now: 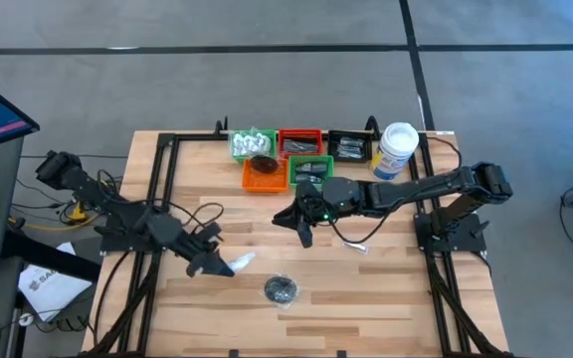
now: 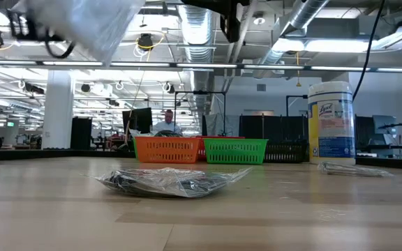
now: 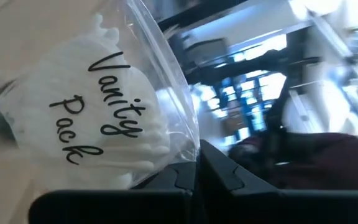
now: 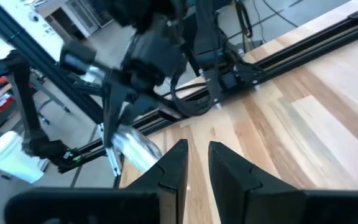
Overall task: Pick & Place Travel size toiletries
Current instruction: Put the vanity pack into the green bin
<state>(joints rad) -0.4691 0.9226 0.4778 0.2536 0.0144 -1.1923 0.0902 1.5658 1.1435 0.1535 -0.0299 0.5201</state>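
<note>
A clear packet (image 3: pixel 86 106) marked "Vanity Pack", with white contents, hangs above the table's near left part (image 1: pixel 243 261), and my left gripper (image 1: pixel 214 265) is shut on it. A black round piece in plastic (image 1: pixel 281 289) lies flat on the wood near the front. A slim silvery sachet (image 1: pixel 356 244) lies right of centre. My right gripper (image 1: pixel 302 227) hovers mid-table, its fingers (image 4: pixel 197 155) a narrow gap apart with nothing between them. My left gripper pinches the packet's clear plastic edge (image 3: pixel 188 146) between its two shut fingers. The fingers come nearly level from the table's left side. The packet sticks out beyond the fingertips and is lifted clear of the table (image 2: pixel 93 24).
Green (image 1: pixel 252 144), red (image 1: pixel 299 141), black (image 1: pixel 349 146), orange (image 1: pixel 265 175) and a second green tray (image 1: pixel 307 167) stand in a cluster at the far edge, some with items in them. A tall white canister (image 1: pixel 397 149) stands to their right. A person sits beyond the table (image 2: pixel 166 122).
</note>
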